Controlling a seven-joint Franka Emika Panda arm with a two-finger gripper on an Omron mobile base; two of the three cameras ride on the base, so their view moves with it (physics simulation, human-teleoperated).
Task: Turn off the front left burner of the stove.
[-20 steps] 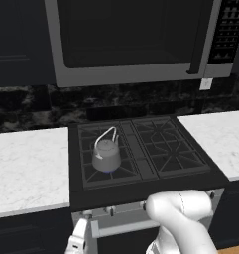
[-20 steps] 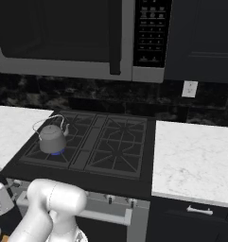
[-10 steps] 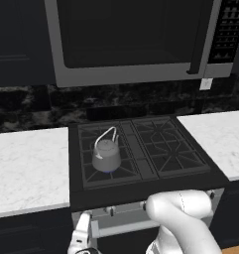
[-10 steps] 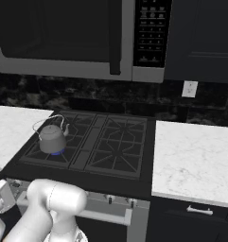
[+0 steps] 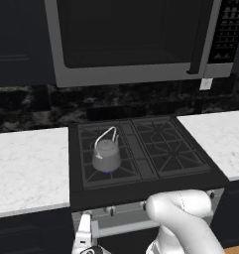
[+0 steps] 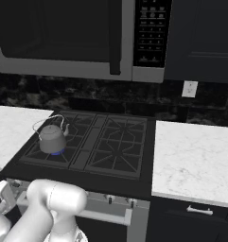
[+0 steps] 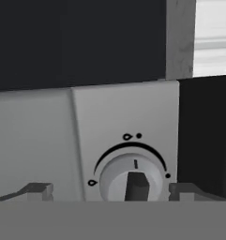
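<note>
The microwave [image 5: 131,39] hangs well above and beyond the hand, over the stove [image 5: 141,158], so cooking goes on under it. The stove's black cooktop lies above the hand too, its silver front panel [image 7: 124,122] facing the fingers head on. On the front left burner [image 5: 108,171] a grey kettle [image 5: 106,154] sits centred on the grate, and a small blue glow shows beneath it: the flame is lit, so the task is not yet done.

The gripper [image 7: 109,191] hangs low before the stove's left end, where the burner's control belongs. Its two dark fingertips [image 7: 37,190] stand wide apart, holding nothing, one to each side of a round pale knob [image 7: 131,180]. That spread seems meant to let the fingers straddle the knob before closing on it.

No readable words or brand show. Around the knob runs a black arc with small flame marks and dots, and a short line marks the knob's face.
</note>
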